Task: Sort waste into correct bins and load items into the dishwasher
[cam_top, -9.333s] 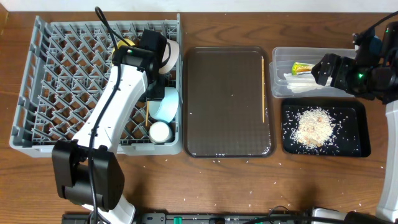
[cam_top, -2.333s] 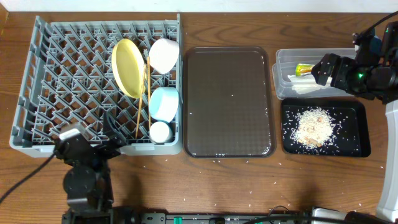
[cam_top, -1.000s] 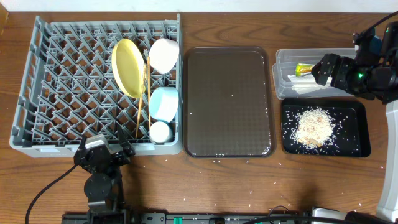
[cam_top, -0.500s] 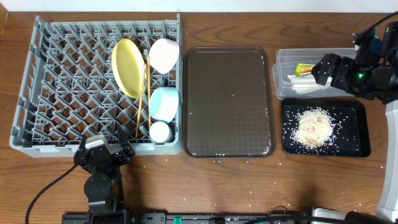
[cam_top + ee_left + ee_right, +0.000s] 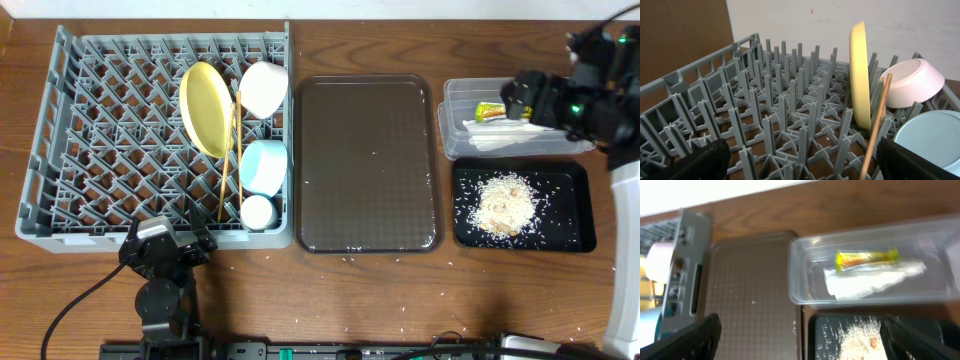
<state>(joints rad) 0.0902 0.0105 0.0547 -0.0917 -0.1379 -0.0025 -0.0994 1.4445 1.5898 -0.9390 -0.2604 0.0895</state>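
the grey dish rack [image 5: 110, 130] is the biggest thing, sitting just left of the brown serving tray [image 5: 367, 163], their edges almost touching. on the tray's right side lie the two bins: the black tray [image 5: 570, 235] by its near right corner and the clear tub [image 5: 452, 148] by its far right corner.

the right gripper [image 5: 518, 100] hangs over the tub, right of the brown tray – its wrist camera shows the fingers spread wide with nothing between them. the left gripper [image 5: 168, 240] sits at the rack's near edge, left of the brown tray and nearer the table front, its fingers also spread and empty.

all the dishes stand in the rack columns closest to the brown tray. the yellow plate [image 5: 205, 108] is on edge, the farthest of them from it. the white bowl [image 5: 265, 88] is level with the tray's far end, the light blue bowl [image 5: 265, 166] level with its middle, and the small white cup [image 5: 258, 212] towards its near end. the chopsticks [image 5: 238, 150] lie lengthwise between plate and bowls, parallel to the tray's long side.

right of the brown tray, the tub holds crumpled white paper [image 5: 490, 140] and the green-and-yellow wrapper [image 5: 490, 110] – the rice scraps [image 5: 505, 205] are piled in the black tray.
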